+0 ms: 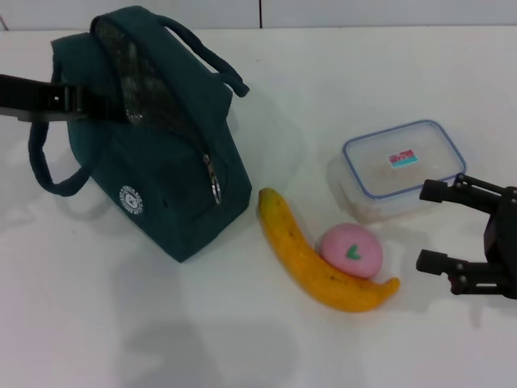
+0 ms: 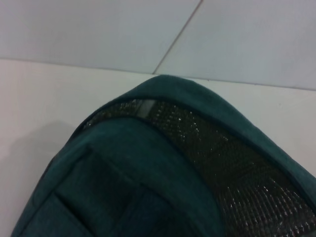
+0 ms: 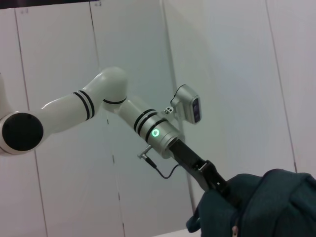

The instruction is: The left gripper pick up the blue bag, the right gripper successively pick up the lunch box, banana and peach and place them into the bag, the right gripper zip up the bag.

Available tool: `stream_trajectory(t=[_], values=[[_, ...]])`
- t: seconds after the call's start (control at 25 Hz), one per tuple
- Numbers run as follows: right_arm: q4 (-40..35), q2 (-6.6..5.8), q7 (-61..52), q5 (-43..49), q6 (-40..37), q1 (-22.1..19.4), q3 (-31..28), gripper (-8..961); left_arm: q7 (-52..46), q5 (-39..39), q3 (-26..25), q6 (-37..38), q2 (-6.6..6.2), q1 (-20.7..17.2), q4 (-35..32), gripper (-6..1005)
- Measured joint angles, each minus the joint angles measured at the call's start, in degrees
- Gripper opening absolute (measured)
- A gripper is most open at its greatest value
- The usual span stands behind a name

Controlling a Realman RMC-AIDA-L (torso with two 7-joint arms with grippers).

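Note:
The blue bag (image 1: 161,186) stands on the white table at the left, mouth open, with the silver lining showing. It also shows in the left wrist view (image 2: 148,187) and the right wrist view (image 3: 266,202). My left gripper (image 1: 77,101) comes in from the left and is closing on the bag's top rim; the right wrist view shows it too (image 3: 217,185). The lunch box (image 1: 404,162) lies at the right, lid on. The banana (image 1: 307,259) and the peach (image 1: 351,250) lie touching in the middle. My right gripper (image 1: 428,226) is open and empty, just in front of the lunch box.
The bag's zipper pull (image 1: 215,182) hangs on the side facing the banana. One loop handle (image 1: 48,174) droops to the bag's left, the other (image 1: 212,61) arches over its top. A wall stands behind the table (image 1: 266,12).

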State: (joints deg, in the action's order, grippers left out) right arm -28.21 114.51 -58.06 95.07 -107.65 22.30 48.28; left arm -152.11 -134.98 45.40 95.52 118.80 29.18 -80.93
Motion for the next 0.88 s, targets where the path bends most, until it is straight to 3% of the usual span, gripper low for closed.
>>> stream_trajectory(t=[0.2,0.32,0.6,0.88], values=[[0.44,-0.01,-0.61,-0.04,0.00,-0.34,-1.79,870,-1.24,0.05,0.06,2.40,-0.03,0.31,0.00,223],[1.43,-0.42,-1.81,-0.06,0.31,-0.39,-3.54,869,-1.27,0.74,0.21,4.40,0.08,0.48,-0.02,36],[4.64,-0.28,-12.02,-0.10,10.67,-0.57,-14.07,868,-2.13,6.48,-0.01,8.63,-0.34,-0.28,0.36,31],[9.61,0.12,-20.94,-2.30,25.74,1.36,-16.22,867,-2.81,6.53,-0.06,9.20,-0.51,-0.54,0.36,31]])
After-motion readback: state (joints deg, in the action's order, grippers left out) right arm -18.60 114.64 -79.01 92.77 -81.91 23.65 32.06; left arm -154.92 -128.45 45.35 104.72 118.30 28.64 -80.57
